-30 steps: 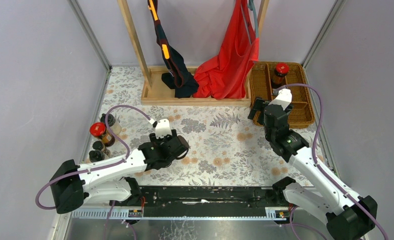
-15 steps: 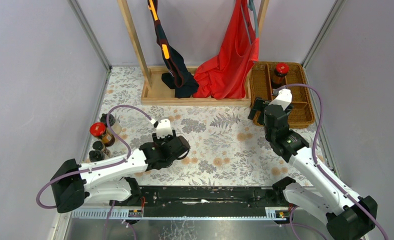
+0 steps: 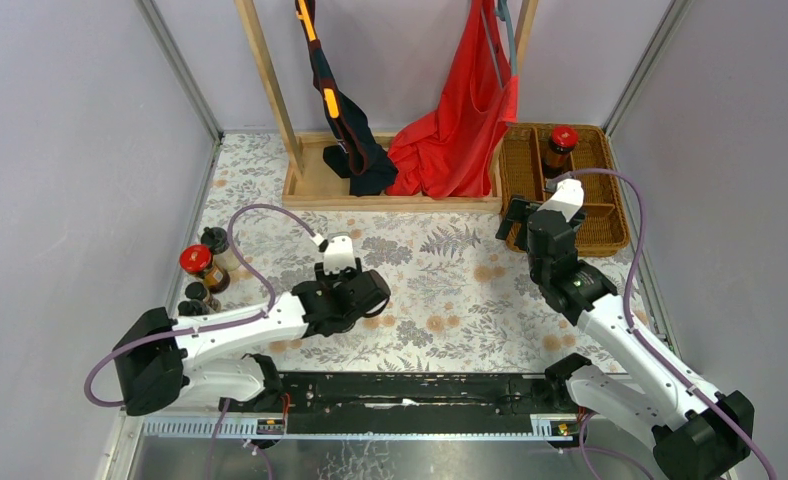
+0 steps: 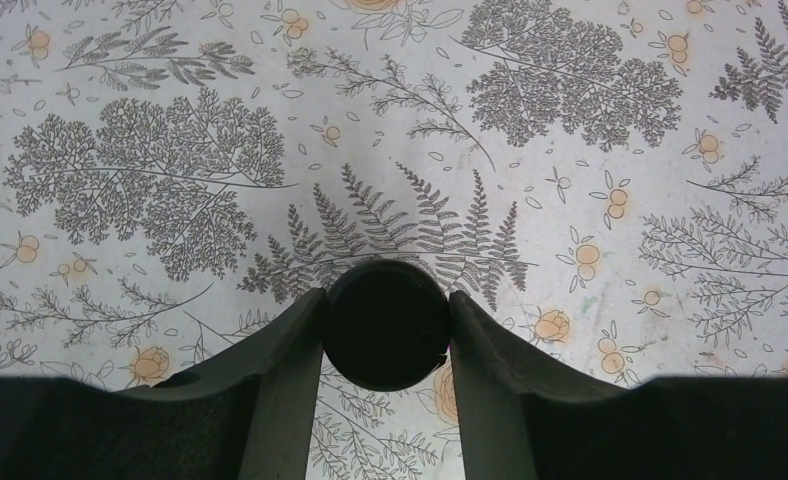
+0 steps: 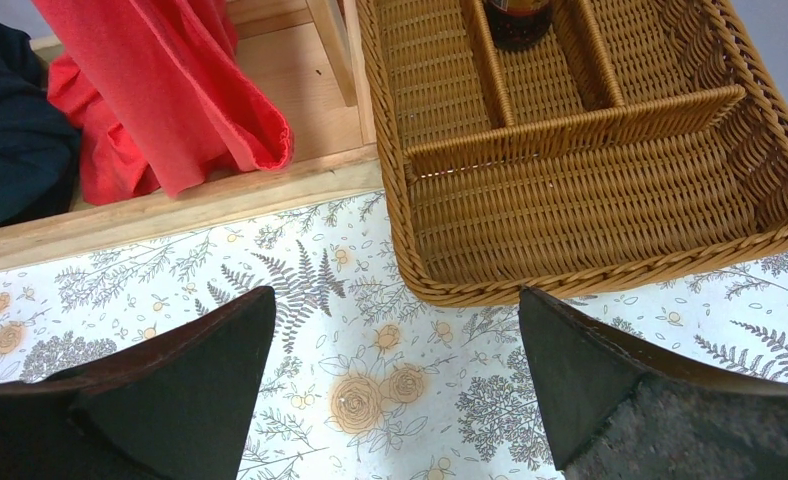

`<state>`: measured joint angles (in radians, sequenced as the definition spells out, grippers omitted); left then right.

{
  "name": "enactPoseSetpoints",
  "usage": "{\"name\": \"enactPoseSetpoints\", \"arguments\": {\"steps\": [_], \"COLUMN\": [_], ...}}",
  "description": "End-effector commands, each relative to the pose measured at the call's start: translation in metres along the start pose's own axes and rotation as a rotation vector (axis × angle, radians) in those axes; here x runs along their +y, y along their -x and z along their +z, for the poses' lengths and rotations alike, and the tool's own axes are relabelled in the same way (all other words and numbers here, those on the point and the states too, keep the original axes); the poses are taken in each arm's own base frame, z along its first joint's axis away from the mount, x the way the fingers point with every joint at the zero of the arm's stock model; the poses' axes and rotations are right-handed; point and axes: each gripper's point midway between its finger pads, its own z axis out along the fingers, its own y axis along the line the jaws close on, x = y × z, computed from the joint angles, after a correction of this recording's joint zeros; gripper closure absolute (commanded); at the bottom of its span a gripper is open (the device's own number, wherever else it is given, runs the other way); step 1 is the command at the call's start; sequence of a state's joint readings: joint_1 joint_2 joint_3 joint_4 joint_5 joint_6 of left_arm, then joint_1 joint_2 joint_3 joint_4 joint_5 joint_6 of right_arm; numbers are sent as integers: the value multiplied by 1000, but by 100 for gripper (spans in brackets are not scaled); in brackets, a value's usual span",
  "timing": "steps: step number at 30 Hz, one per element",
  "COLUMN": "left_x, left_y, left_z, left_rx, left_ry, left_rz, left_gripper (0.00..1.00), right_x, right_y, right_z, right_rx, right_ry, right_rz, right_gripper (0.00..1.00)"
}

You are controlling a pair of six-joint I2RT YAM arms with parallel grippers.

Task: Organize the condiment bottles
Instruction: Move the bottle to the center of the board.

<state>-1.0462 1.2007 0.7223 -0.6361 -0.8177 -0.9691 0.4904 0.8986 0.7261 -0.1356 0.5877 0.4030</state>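
Black-capped bottle (image 4: 386, 325) is clamped between the left tool's (image 4: 385, 332) fingers at the middle of the floral tabletop (image 4: 570, 120). The right tool (image 5: 395, 310) gapes wide at the wicker basket's (image 5: 580, 272) 7 o'clock. One red-lidded jar (image 3: 562, 145) stands inside at 12. Other bottles (image 3: 196, 262) cluster at the tabletop's 9 o'clock.

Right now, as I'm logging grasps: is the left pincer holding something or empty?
Holding. In the wrist view the left pincer has its fingers pressed on both sides of a round black bottle cap; the bottle body is hidden.
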Motion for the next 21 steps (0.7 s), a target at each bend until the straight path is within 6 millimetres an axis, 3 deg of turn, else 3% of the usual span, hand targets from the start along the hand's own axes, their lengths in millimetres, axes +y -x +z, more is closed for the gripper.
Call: {"name": "enactPoseSetpoints", "arguments": {"steps": [1, 10, 21], "left_x": [-27, -82, -176], "left_y": [18, 45, 63], "left_z": [-5, -4, 3], "left_rx": [-32, -72, -86], "left_ry": [-60, -139, -280], "left_rz": [-12, 14, 63], "left_gripper": [100, 100, 100], "right_x": [-1, -8, -13], "right_y": [10, 10, 11], "right_z": [1, 1, 1], "right_rx": [-53, -63, -72], "right_ry": [-25, -63, -90], "right_rz": [44, 50, 55], "right_gripper": [2, 1, 0]}}
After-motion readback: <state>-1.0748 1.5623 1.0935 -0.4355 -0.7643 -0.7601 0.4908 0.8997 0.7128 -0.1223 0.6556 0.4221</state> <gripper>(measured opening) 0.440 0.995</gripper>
